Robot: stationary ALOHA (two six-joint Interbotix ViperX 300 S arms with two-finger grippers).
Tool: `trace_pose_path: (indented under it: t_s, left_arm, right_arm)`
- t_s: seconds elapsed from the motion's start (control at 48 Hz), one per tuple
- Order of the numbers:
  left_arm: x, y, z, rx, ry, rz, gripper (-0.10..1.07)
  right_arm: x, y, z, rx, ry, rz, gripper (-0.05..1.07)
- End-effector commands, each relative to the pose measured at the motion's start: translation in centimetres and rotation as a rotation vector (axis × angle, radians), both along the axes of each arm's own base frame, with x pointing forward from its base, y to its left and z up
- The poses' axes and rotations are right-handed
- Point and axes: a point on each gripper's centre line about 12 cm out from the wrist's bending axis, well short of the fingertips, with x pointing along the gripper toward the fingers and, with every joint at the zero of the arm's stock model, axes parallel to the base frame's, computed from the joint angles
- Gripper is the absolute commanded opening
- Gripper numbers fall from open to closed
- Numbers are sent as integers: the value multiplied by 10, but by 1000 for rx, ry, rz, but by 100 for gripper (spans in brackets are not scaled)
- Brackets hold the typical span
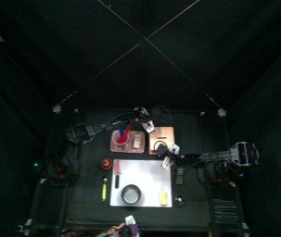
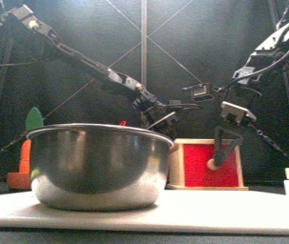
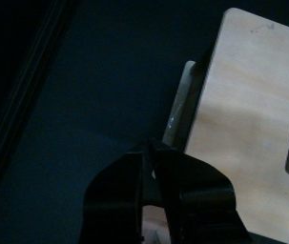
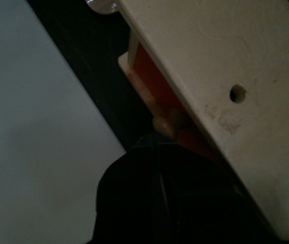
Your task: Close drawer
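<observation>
Black curtains enclose a small black table (image 1: 87,130). The drawer (image 1: 126,141) sits at mid-table beside a tan board (image 1: 165,139). The left gripper (image 1: 135,127) hovers over it, jaws half open, nothing visibly held. The right gripper (image 2: 223,133) hangs nearby, jaws narrow, apparently empty. Recommended: press squarely on the drawer front, pushing straight inward. No legible writing.
</observation>
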Motion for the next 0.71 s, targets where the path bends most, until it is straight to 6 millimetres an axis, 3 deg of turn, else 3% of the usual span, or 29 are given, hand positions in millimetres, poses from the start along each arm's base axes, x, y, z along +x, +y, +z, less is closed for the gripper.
trace_pose_path:
  t_s: [0.0,0.208,0.438,0.688]
  left_arm:
    - [1,-2,21,19,-38,-2,54]
    - [1,-1,21,19,-38,-1,54]
    - [0,1,23,24,-43,3,54]
    - [-3,3,44,54,-98,17,54]
  right_arm:
    - [4,-4,12,0,-45,-17,34]
    - [18,15,28,37,-122,30,34]
    - [28,20,38,41,-159,50,34]
    - [35,37,54,58,-220,105,34]
